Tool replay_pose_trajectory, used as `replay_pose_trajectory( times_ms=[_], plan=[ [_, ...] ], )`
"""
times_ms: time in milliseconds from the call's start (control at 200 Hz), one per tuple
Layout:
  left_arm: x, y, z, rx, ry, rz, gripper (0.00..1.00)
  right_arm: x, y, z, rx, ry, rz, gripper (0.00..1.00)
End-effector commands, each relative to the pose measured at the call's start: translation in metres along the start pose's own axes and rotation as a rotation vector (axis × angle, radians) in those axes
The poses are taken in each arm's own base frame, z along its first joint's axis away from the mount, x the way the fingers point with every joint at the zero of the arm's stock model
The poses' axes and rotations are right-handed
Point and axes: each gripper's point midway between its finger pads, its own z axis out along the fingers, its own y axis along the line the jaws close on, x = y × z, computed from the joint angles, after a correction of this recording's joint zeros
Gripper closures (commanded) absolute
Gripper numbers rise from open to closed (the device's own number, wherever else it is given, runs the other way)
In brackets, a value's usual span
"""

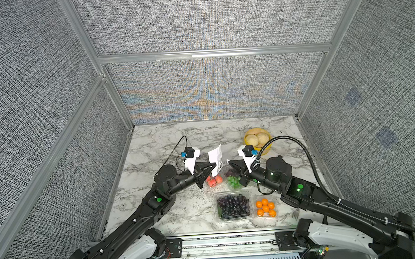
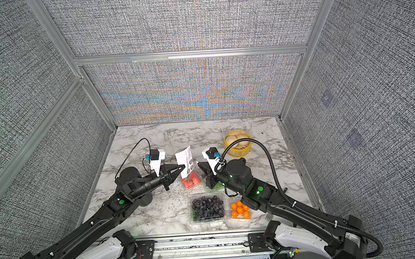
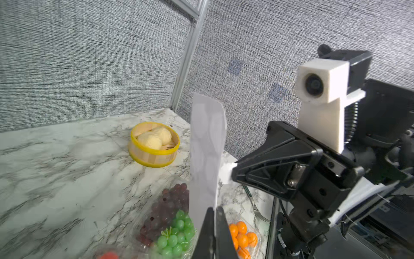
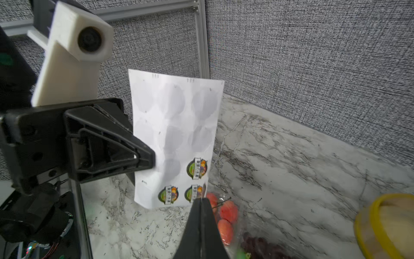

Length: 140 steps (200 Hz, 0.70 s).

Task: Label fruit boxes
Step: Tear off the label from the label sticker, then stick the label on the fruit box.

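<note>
No label could be made out on any of the 4 boxes in either top view, so the task looked to be at its start, with all 4 lids to do. The step just done seemed to be peeling a sticker.

The left tool (image 1: 213, 165) was clamped on one edge of the sheet (image 4: 174, 125) and held it in the air above the red-fruit box (image 1: 214, 180). The sheet stood upright, with its long axis near vertical and its printed face toward the right tool (image 1: 229, 161). Most of its spots were bare, and 3 printed ones showed near the lower end. The right tool was closed, with its tip clear of the sheet, and appeared to hold a peeled sticker.

The boxes lay flat on the surface (image 1: 172, 211) with lids up, grouped between the 2 arms:
- The red-fruit box sat beside the mixed-grape box (image 1: 233, 180). Both were partly hidden by the tools, so their axes could not be judged.
- The dark-grape box (image 1: 233, 206) sat nearer the robot, with its longer side running across the surface.
- The orange box (image 1: 265, 207) sat just beside the dark-grape box and looked close to square.
</note>
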Motion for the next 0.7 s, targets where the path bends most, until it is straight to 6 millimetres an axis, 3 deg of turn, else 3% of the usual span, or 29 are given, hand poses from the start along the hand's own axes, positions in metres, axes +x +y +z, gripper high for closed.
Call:
replay_pose_trajectory(
  times_ms=[0, 190, 310, 465, 485, 695],
  plan=[
    [0.005, 0.027, -0.006, -0.154, 0.004, -0.019, 1.00, 0.015, -0.034, -0.006, 0.192, 0.068, -0.039, 1.00],
    [0.025, 0.033, -0.006, -0.168, 0.056, -0.066, 1.00, 0.045, -0.068, 0.006, 0.359, 0.274, -0.072, 1.00],
    [0.040, 0.030, -0.004, -0.127, 0.096, -0.103, 1.00, 0.077, -0.077, 0.023, 0.385, 0.456, -0.150, 1.00],
    [0.055, 0.034, -0.005, -0.132, 0.128, -0.140, 1.00, 0.116, -0.110, 0.035, 0.521, 0.601, -0.277, 1.00],
    [0.057, 0.035, -0.005, -0.137, 0.131, -0.140, 1.00, 0.110, -0.111, 0.039, 0.522, 0.603, -0.260, 1.00],
    [0.067, 0.037, -0.004, -0.137, 0.157, -0.157, 1.00, 0.140, -0.113, 0.046, 0.506, 0.772, -0.228, 1.00]
  ],
)
